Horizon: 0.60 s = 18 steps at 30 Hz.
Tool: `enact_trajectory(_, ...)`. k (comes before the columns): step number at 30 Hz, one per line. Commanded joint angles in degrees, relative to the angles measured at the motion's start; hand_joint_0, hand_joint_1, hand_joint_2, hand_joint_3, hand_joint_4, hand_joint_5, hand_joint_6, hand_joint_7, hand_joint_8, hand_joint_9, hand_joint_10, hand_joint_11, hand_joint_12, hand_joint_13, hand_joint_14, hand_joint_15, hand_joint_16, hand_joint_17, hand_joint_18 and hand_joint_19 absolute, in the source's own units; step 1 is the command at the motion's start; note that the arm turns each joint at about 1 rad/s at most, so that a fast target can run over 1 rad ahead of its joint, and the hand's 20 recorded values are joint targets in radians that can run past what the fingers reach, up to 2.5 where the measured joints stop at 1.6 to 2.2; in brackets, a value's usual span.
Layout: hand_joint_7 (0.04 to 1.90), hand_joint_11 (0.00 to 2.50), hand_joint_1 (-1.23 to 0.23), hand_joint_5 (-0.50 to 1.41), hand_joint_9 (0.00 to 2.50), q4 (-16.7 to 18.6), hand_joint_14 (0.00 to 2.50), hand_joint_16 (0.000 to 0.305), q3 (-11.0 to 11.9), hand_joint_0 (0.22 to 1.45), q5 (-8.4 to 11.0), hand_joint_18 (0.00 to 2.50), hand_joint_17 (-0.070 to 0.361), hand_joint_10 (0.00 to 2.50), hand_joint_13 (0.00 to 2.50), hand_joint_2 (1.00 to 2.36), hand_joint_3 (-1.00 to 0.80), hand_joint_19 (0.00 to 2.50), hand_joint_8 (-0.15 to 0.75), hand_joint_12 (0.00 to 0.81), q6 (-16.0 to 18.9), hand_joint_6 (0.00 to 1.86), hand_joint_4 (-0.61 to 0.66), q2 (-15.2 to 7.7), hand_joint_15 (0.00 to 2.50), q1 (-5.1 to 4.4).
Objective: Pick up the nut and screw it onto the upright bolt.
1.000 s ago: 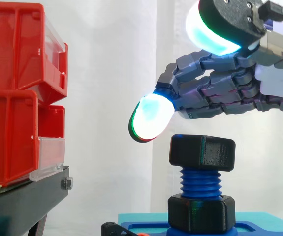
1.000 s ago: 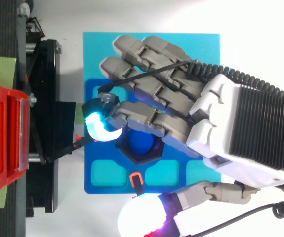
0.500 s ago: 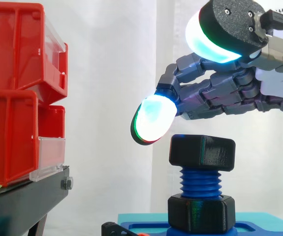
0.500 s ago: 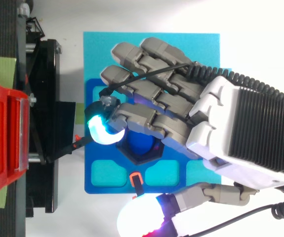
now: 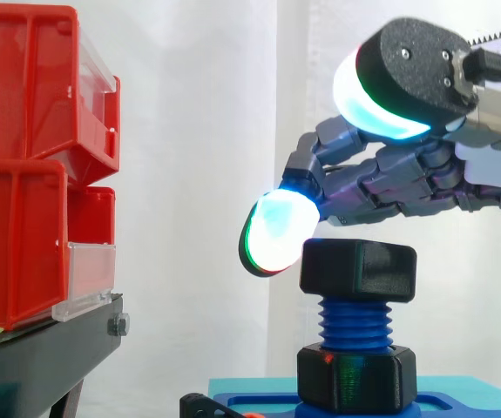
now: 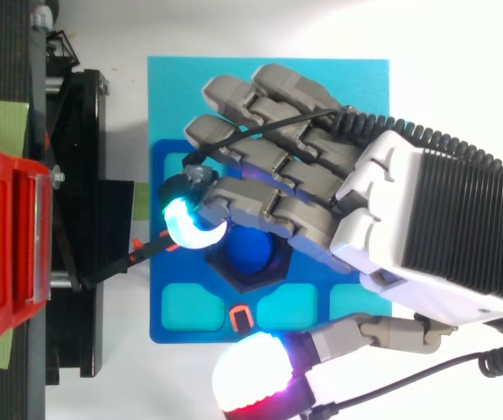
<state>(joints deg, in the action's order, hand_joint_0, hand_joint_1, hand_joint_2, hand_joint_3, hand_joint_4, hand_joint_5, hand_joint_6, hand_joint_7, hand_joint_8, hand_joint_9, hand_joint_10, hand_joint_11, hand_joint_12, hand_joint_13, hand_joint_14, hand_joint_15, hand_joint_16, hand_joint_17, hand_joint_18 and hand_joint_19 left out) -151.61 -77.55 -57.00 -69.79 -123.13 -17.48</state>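
A black nut [image 5: 358, 270] sits on top of the upright blue bolt [image 5: 355, 324], whose blue tip [image 6: 253, 254] peeks out between my fingers in the top view. A second black nut [image 5: 356, 377] sits at the bolt's foot on the blue base plate [image 6: 190, 315]. My hand [image 5: 407, 178] hovers just over the upper nut, with its fingers loosely bent and reaching left. One glowing fingertip [image 5: 274, 233] hangs beside the nut's upper left corner; whether they touch is unclear. The thumb pad [image 5: 381, 96] is raised well above the nut. Nothing is held.
Red bins [image 5: 32, 165] are stacked on a black stand [image 5: 41, 357] to the left, a short gap from the bolt. The blue plate rests on a lighter cyan mat [image 6: 172, 79]. A white curtain hangs behind.
The hand has sunk slightly toward the upper nut, bringing the glowing fingertip down to the nut's top left corner. The thumb has swung a little. The nut and bolt have not moved.
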Motion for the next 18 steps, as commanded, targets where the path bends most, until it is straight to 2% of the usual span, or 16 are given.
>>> enact_trajectory(1, 0.97, 0.00, -0.26, -0.13, 0.39, 0.3, 0.00, 0.056, -1.4, 0.44, -0.22, 0.07, 0.125, 0.00, 0.20, 1.00, -0.50, 0.05, 0.279, 0.373, 0.1, 0.50, 0.24, 0.0, 0.00, 0.16)
enact_trajectory(18, 1.22, 0.00, -0.25, -0.09, 0.43, 0.3, 0.00, 0.053, -1.7, 0.44, -1.54, 0.09, 0.120, 0.00, 0.22, 1.00, -0.50, 0.05, 0.281, 0.372, 0.3, 0.50, 0.21, 0.1, 0.00, 0.60)
